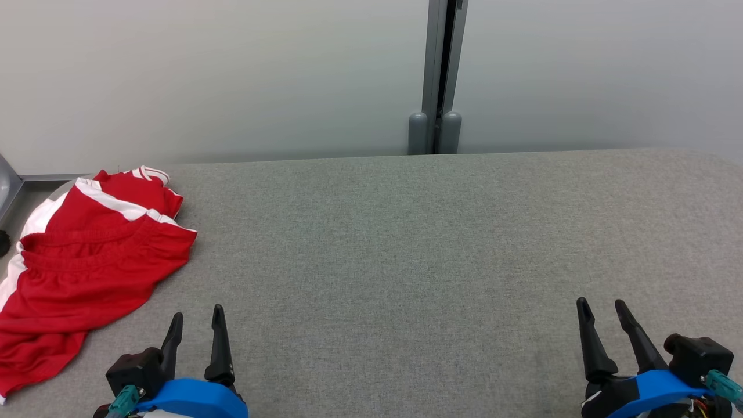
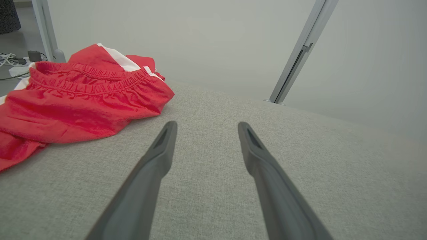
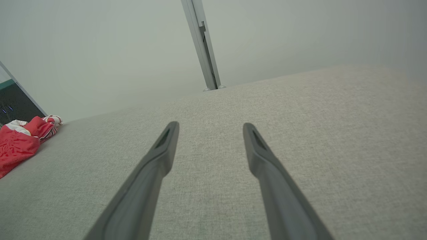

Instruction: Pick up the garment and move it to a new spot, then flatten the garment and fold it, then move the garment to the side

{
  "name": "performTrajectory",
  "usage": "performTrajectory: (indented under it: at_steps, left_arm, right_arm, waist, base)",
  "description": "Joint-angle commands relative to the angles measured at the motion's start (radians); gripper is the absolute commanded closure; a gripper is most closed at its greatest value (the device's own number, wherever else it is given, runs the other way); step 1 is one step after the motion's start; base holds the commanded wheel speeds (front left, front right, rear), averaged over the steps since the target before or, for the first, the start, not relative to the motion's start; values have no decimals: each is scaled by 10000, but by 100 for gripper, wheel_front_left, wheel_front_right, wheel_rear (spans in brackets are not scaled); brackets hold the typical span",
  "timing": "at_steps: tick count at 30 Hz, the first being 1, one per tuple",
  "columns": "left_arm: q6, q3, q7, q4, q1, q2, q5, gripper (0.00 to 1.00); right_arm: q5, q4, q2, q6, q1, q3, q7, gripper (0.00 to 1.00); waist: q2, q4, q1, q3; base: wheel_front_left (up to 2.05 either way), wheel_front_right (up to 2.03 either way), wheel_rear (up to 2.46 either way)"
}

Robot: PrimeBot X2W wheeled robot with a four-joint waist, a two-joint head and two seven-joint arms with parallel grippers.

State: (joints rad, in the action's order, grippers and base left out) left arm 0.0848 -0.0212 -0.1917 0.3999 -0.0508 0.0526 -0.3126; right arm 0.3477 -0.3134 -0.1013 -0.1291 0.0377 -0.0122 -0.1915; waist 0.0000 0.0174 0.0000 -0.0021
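The garment (image 1: 87, 255) is a pair of red shorts with white stripes and an elastic waistband, lying rumpled at the left end of the grey fabric table (image 1: 406, 261), partly over its left edge. My left gripper (image 1: 197, 316) hovers open near the front edge, just right of the garment and apart from it. In the left wrist view the garment (image 2: 76, 103) lies up and left of the open left gripper (image 2: 206, 128). My right gripper (image 1: 601, 307) is open at the front right, far from the cloth. The right wrist view has the garment (image 3: 23, 140) at its far left, beyond the right gripper (image 3: 210, 128).
A pale wall with a grey vertical post (image 1: 441, 75) runs behind the table. Cables and a small box (image 2: 20, 61) lie on the floor past the table's left end. Bare grey table surface spreads between the two grippers.
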Motion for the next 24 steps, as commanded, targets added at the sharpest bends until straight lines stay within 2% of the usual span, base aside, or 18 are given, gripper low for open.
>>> performTrajectory:
  at_steps: [1, 24]
  left_arm:
    - [-57, -66, -96, -1, -29, 55, 270, 0]
    - [-315, -152, -558, 290, 226, 53, 2043, 0]
  right_arm:
    - [-276, 8, 12, -20, 8, -39, -98, 0]
    - [-2459, -534, 271, -16, 76, -366, -562, 0]
  waist:
    - [0, -3, 0, 4]
    - [0, 29, 0, -40]
  base:
    - [0, 0, 0]
    - [0, 0, 0]
